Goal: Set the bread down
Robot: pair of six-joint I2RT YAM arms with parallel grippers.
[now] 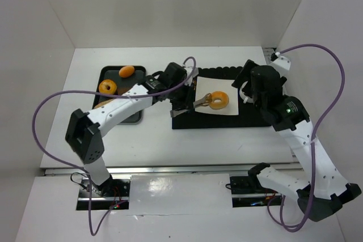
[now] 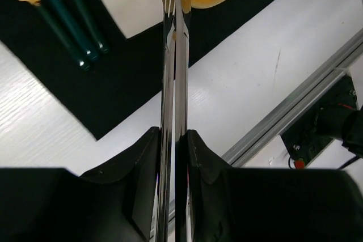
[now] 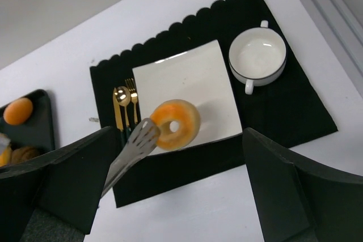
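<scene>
Top external view: a black tray (image 1: 108, 71) sits at the left of the table and holds a small orange bun (image 1: 126, 71), a second ring-shaped bread (image 1: 108, 86) and a long tan loaf (image 1: 104, 104), the loaf partly hidden by the left arm. To its right a black placemat (image 1: 227, 120) carries a white square plate (image 1: 218, 83). The right wrist view also shows a white two-handled bowl (image 3: 257, 56) just beside the plate, and a gold spoon and fork (image 3: 126, 103) lying on the plate's other side.

The left arm reaches from its base, across the tray's near corner, out over the mat. The left gripper (image 1: 180, 105) is clamped tight on a pair of metal tongs (image 1: 199, 103); in its own wrist view both fingers press the tongs' arms together. The tongs run lengthwise from the gripper toward the plate, and their tips pinch the rim of the ring-shaped bread (image 1: 218, 101).

That bread is over the plate, its centre hole facing upward. Whether it touches the plate I cannot tell.

The right arm bends in over the mat's right side, and the right gripper (image 3: 178, 134) stands with its fingers wide apart, holding nothing
</scene>
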